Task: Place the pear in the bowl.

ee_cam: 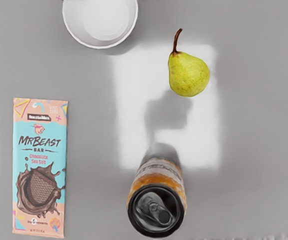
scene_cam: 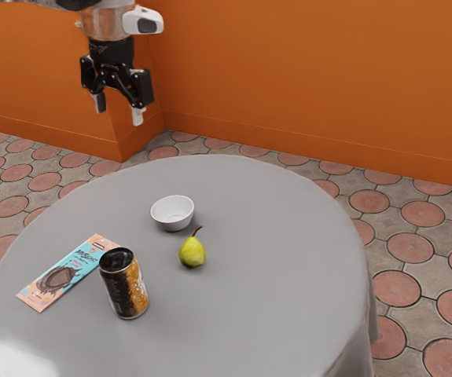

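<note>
Exterior view: one yellow-green, brown-stemmed pear (scene_cam: 192, 253) lies near the one round white bowl (scene_cam: 173, 214), outside it. Beyond the pear from the bowl stands one black-and-orange metal can (scene_cam: 124, 283); well apart from the bowl lies one flat pink-and-blue chocolate bar (scene_cam: 66, 272). One black two-finger gripper (scene_cam: 119, 110) hangs higher than the bowl, jaws wide, empty. The step looks like the approach; next, lower over the pear and grasp it.

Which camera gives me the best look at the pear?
The wrist view: it looks down on the whole pear, close up, with its dark stem distinct. The exterior view also shows all of it, but smaller, on the table near the bowl.
</note>
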`<state>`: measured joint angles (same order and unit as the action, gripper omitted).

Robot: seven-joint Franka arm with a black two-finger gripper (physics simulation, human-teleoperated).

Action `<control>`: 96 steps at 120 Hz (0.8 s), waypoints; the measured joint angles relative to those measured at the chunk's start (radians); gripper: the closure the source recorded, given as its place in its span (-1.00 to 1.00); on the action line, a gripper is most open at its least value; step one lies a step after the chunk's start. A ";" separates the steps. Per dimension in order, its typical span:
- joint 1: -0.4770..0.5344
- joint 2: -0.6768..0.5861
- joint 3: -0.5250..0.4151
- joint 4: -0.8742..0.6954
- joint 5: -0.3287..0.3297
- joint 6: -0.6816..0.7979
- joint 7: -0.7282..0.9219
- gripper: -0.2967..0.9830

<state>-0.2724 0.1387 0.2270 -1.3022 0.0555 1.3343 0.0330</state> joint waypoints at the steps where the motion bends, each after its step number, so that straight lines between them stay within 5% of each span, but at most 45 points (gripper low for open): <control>1: 0.019 -0.006 -0.022 -0.010 0.000 0.005 0.003 -0.53; 16: 0.156 -0.014 -0.147 -0.072 -0.004 0.074 0.039 -0.54; 48: 0.134 0.062 -0.118 -0.470 -0.106 0.450 0.057 -0.54; 96: 0.088 0.303 -0.119 -0.453 -0.203 0.760 -0.044 -0.54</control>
<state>-0.1840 0.4417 0.1077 -1.7556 -0.1477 2.0940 -0.0114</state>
